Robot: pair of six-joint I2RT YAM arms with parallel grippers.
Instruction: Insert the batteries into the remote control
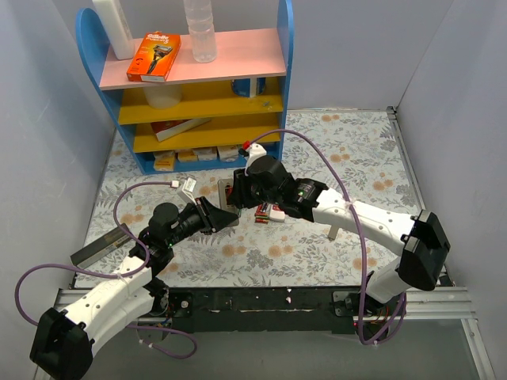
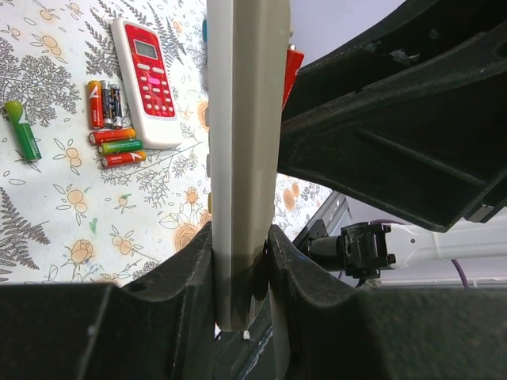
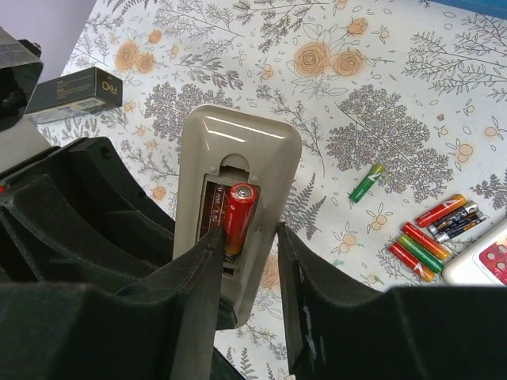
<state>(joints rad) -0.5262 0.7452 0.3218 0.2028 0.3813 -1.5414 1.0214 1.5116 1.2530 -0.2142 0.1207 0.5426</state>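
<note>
My left gripper [image 2: 240,245] is shut on the near end of the white remote control [image 2: 245,119], holding it edge-on above the table. In the right wrist view the remote control [image 3: 238,150] shows its plain back with the battery bay uncovered. One red battery [image 3: 239,215] lies in the bay's right slot; the left slot is bare. My right gripper [image 3: 249,235] hovers over the bay with its jaws apart, the left finger [image 3: 202,277] beside the battery, the right finger past the remote's edge. Loose batteries [image 3: 432,229] lie on the cloth, with a green one [image 3: 367,183] apart.
A red-and-white remote [image 2: 146,79] lies beside the loose batteries [image 2: 111,127]. A dark box [image 1: 99,247] sits at the table's left edge. A blue, yellow and pink shelf [image 1: 198,87] stands at the back. Both arms meet over the floral cloth [image 1: 341,150].
</note>
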